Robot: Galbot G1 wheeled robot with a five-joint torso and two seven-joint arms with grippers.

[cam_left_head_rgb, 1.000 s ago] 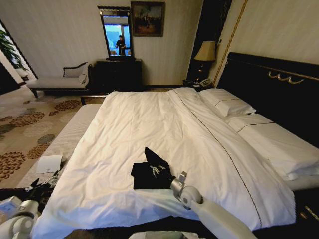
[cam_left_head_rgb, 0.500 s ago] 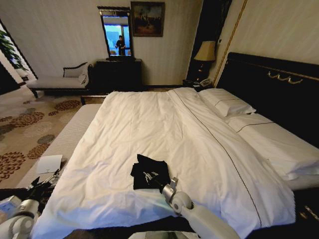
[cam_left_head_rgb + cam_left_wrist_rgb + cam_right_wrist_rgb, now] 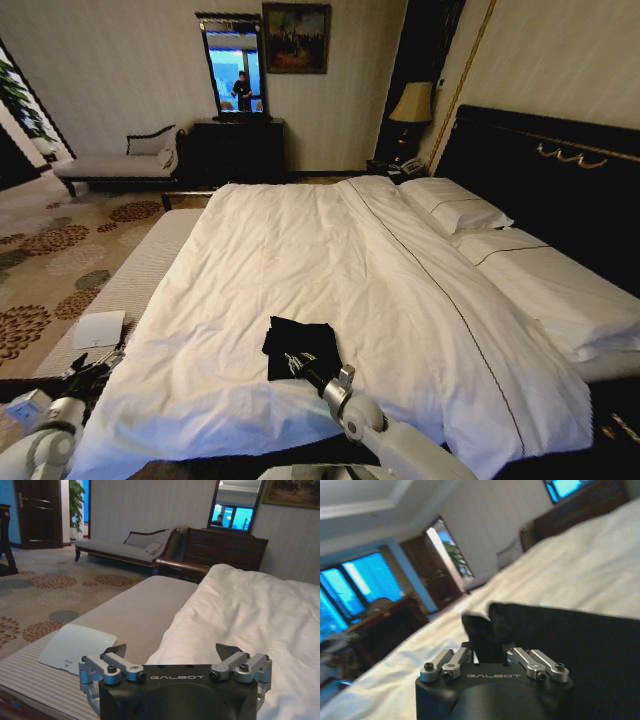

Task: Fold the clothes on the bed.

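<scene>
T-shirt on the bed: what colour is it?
Black; the T-shirt shows best in the head view.

the room is dimly lit; the bedside lamp (image 3: pixel 414 103) looks unlit. the head view is bowed at its edges. the right wrist view is blurred, its blue windows (image 3: pixel 357 582) glaring.

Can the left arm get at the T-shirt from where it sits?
Probably not without moving: the left end effector is open off the bed's near corner, well away from the T-shirt, which the right end effector is letting go of.
</scene>
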